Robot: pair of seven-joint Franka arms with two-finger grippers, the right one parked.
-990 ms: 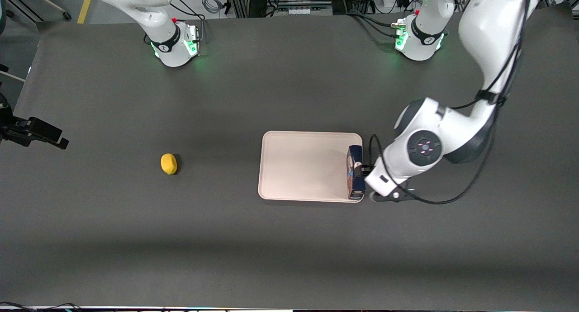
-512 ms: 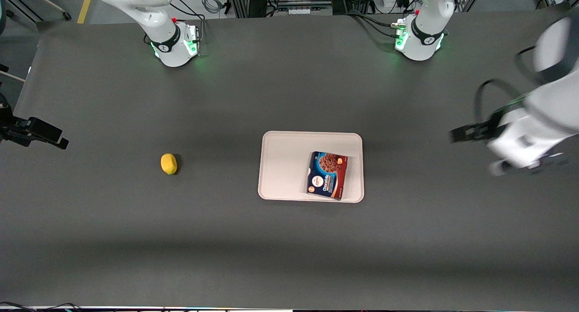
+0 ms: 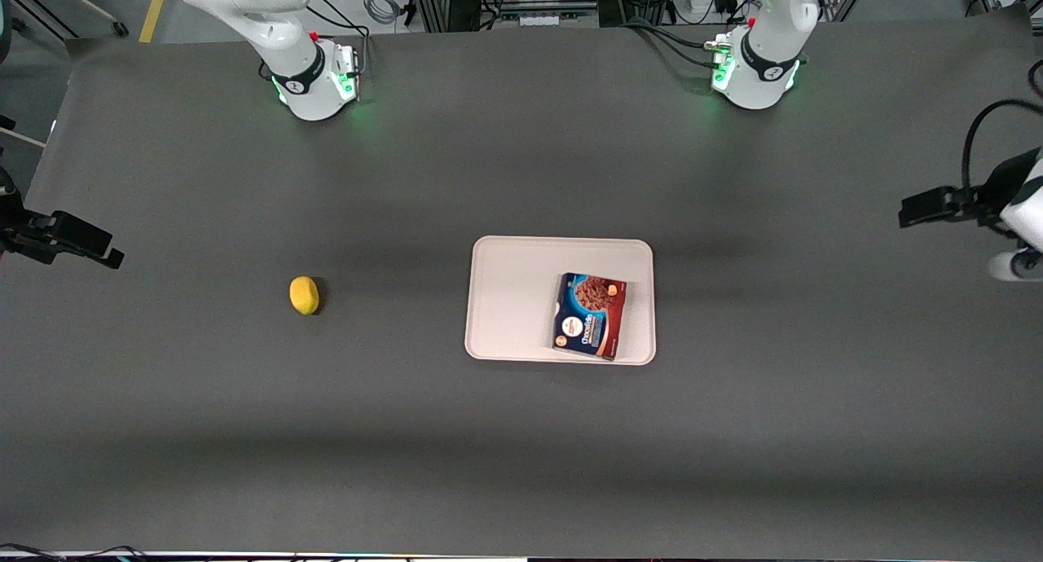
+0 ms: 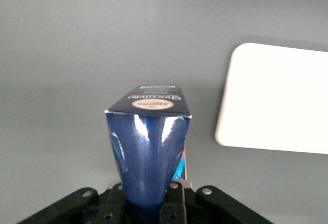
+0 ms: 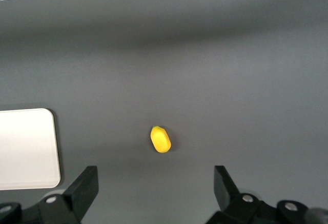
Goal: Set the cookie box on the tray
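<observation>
In the front view the cookie box [image 3: 591,315] lies flat, picture up, on the pale tray [image 3: 513,301], in the part toward the working arm's end. The left gripper [image 3: 908,208] is up off the table at the working arm's end, well apart from the tray, with no box showing in it. The left wrist view differs. There a dark blue box [image 4: 148,147] stands on end right at the gripper [image 4: 148,203] over bare table, and the tray [image 4: 277,101] beside it holds nothing.
A small yellow lemon-like lump [image 3: 304,295] lies on the dark table mat toward the parked arm's end, apart from the tray. It also shows in the right wrist view [image 5: 161,139], with a corner of the tray [image 5: 25,147].
One second ago the gripper held the box on end at the tray's edge. The box then lay flat on the tray, and the arm swung away toward its own end of the table.
</observation>
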